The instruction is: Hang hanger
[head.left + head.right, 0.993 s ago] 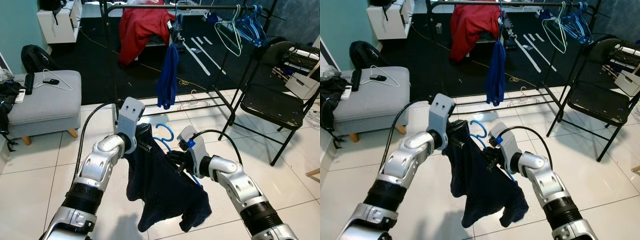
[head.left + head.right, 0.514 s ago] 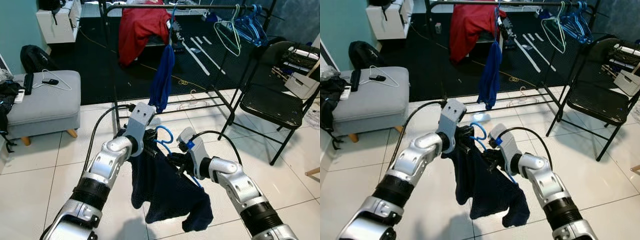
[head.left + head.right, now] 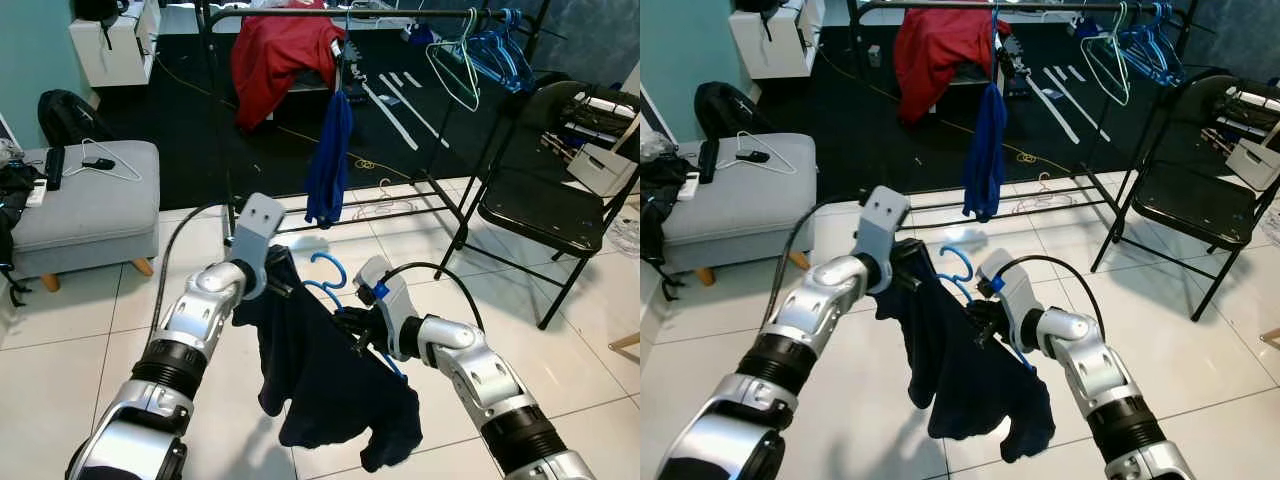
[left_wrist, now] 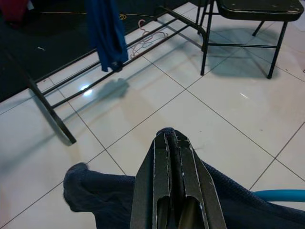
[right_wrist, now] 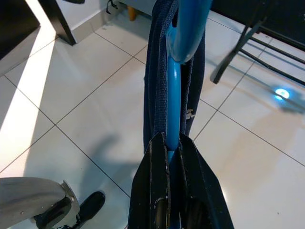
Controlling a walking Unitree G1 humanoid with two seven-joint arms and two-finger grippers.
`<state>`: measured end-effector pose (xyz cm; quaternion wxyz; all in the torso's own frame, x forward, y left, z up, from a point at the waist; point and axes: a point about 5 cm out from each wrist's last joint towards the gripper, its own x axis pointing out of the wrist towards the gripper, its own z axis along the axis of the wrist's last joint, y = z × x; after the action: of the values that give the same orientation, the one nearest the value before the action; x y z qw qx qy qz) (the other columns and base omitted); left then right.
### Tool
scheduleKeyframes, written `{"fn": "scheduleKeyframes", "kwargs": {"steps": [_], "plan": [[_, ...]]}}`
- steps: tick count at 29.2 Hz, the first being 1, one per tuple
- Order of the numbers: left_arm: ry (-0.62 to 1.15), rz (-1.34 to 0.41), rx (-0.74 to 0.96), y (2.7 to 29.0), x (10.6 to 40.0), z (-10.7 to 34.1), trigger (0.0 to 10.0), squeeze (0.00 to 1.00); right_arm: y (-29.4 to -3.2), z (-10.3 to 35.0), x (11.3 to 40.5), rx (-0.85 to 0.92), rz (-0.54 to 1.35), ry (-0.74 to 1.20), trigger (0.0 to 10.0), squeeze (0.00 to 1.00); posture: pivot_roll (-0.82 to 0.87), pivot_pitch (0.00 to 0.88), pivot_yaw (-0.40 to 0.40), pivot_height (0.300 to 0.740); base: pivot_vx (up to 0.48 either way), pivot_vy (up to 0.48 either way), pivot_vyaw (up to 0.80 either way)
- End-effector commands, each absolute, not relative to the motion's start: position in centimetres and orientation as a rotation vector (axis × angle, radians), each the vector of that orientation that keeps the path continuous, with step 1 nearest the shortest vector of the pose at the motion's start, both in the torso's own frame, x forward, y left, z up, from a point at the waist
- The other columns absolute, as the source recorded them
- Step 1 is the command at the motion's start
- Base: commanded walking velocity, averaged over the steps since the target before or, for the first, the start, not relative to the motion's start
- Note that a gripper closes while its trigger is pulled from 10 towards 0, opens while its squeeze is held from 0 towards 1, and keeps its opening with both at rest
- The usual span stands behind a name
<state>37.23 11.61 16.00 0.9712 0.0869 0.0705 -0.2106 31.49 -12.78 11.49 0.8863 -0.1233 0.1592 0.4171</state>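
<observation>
Biggest thing out front is the rack (image 3: 300, 12), its top rail sitting above and well ahead of my arms, so the hanger's going to have to travel up and forward to get there. A red top (image 3: 275, 50), a blue cloth (image 3: 330, 155) and some spare hangers (image 3: 480, 50) already hang from it.

The navy shirt (image 3: 320, 370) is draped over the blue hanger (image 3: 330, 270), held low between both arms over the tile. My guess is two grips keep the shirt from sliding off while I carry it.

Left gripper (image 4: 172, 143) is pinched tight on a fold of shirt up at the shoulder. Right gripper (image 5: 170, 143) is clamped on the hanger's blue bar, cloth alongside.

No brands or readable writing anywhere I can see.
</observation>
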Motion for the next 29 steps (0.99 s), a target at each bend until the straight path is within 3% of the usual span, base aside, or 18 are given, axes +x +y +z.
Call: {"fn": "scheduleKeyframes", "kwargs": {"steps": [1,16,17,19,20,21,22,23,24,29], "plan": [[0.13,-0.374,0.191,13.1,37.55,16.19,0.0,0.0,-12.57,11.33,31.16,-0.26,0.891,0.339,10.0,0.0,-0.07,0.067,-0.038,0.74,0.0,0.0,0.0],[0.13,-0.406,0.215,13.2,37.57,15.56,0.0,0.0,-12.71,11.3,31.13,-0.265,0.89,0.343,10.0,0.0,-0.07,0.062,-0.037,0.74,0.0,0.0,0.0],[0.133,-0.409,0.218,13.24,37.53,15.47,1.6,0.0,-12.71,11.31,31.13,-0.266,0.89,0.343,10.0,0.0,-0.07,0.061,-0.038,0.74,0.0,0.0,0.0],[0.133,-0.409,0.221,13.28,37.54,15.42,1.6,0.0,-12.71,11.33,31.13,-0.266,0.89,0.342,10.0,0.0,-0.07,0.061,-0.038,0.74,0.0,0.0,0.0],[0.139,-0.413,0.214,13.34,37.53,15.38,10.0,0.0,-12.71,11.32,31.14,-0.266,0.89,0.343,10.0,0.0,-0.07,0.066,-0.04,0.74,0.0,0.0,0.0],[0.142,-0.415,0.208,13.38,37.53,15.37,10.0,0.0,-12.71,11.32,31.14,-0.266,0.891,0.343,10.0,0.0,-0.07,0.066,-0.04,0.74,0.0,0.0,0.0],[0.143,-0.416,0.201,13.41,37.55,15.38,10.0,0.69,-12.7,11.31,31.14,-0.265,0.892,0.344,10.0,0.0,-0.07,0.066,-0.04,0.74,0.0,0.0,0.0],[0.143,-0.416,0.201,13.41,37.55,15.38,10.0,0.69,-12.7,11.31,31.14,-0.265,0.892,0.344,10.0,0.0,-0.07,0.066,-0.04,0.74,0.0,0.0,0.0],[0.142,-0.422,0.194,13.41,37.54,15.46,10.0,1.0,-12.68,11.29,31.14,-0.265,0.892,0.345,10.0,0.0,-0.07,0.073,-0.043,0.74,0.0,0.0,0.0],[0.134,-0.42,0.205,13.48,37.58,15.62,10.0,1.0,-12.66,11.27,31.14,-0.264,0.894,0.346,10.0,0.0,-0.07,0.076,-0.044,0.74,0.0,0.0,0.0]]}}
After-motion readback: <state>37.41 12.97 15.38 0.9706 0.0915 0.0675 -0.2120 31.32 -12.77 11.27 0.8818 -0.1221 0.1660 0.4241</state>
